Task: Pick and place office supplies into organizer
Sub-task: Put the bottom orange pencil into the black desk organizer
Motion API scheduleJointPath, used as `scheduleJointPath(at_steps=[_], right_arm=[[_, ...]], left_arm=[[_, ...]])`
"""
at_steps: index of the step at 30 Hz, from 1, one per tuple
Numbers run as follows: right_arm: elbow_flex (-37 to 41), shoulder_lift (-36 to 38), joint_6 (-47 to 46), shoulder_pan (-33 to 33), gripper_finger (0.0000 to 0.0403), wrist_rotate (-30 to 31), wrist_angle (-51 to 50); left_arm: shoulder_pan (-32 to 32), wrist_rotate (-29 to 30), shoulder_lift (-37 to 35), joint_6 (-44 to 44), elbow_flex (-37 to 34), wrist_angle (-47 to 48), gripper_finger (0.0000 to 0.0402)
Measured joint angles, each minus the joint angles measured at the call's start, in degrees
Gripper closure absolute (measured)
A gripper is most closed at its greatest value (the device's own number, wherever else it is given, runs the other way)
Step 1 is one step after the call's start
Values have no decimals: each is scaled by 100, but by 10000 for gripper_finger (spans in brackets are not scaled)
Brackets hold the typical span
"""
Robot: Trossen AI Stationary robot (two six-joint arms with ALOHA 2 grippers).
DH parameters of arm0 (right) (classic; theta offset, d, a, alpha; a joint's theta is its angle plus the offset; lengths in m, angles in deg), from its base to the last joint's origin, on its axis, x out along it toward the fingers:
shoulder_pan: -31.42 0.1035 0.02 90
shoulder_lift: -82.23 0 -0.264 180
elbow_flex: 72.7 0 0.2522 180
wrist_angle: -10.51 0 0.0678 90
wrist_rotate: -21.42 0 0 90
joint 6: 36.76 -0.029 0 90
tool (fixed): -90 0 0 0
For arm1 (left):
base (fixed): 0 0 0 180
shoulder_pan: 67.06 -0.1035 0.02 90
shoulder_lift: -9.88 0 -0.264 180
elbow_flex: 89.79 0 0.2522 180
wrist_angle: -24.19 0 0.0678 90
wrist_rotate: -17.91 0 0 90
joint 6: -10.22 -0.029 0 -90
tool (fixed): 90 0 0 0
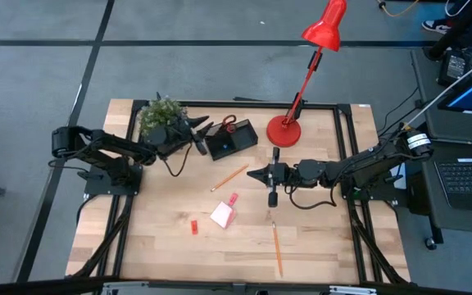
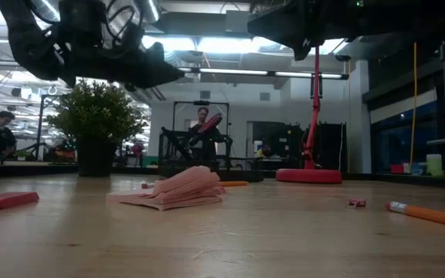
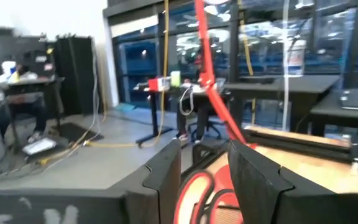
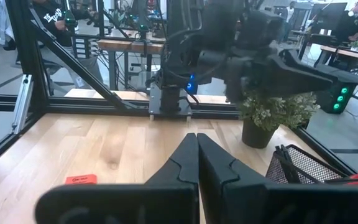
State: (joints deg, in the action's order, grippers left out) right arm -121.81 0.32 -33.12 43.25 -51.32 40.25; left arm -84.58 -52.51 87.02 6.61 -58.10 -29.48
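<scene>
The black organizer (image 1: 233, 142) sits at the table's far side, beside the lamp base. The red-handled scissors (image 1: 228, 124) stick out of its far end. My left gripper (image 1: 206, 129) hovers just left of them, open. In the left wrist view the scissors' red handles (image 3: 199, 194) show beyond and between its fingers, apart from them. My right gripper (image 1: 252, 174) is shut at the table's middle, raised above the wood with nothing between its fingers (image 4: 196, 149). On the table lie two orange pencils (image 1: 229, 176) (image 1: 277, 250), a pink block (image 1: 233, 199), the white note pad (image 1: 221, 215) and a red block (image 1: 194, 227).
The red desk lamp (image 1: 283, 129) stands right of the organizer, its arm leaning toward the far right. The potted plant (image 1: 159, 115) stands behind my left gripper. A black frame (image 1: 347, 111) runs around the table. In the low view the note pad (image 2: 182, 189) lies mid-table.
</scene>
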Motion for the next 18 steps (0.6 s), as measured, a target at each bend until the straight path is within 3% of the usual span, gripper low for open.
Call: scheduleJointPath(at_steps=[10,18], right_arm=[[-83,0,169,0,402,-194,45],[-136,0,267,0,402,-192,43]], left_arm=[[1118,178,-1008,-606,0,519,292],[2314,186,-2122,-554,0,2260,350]])
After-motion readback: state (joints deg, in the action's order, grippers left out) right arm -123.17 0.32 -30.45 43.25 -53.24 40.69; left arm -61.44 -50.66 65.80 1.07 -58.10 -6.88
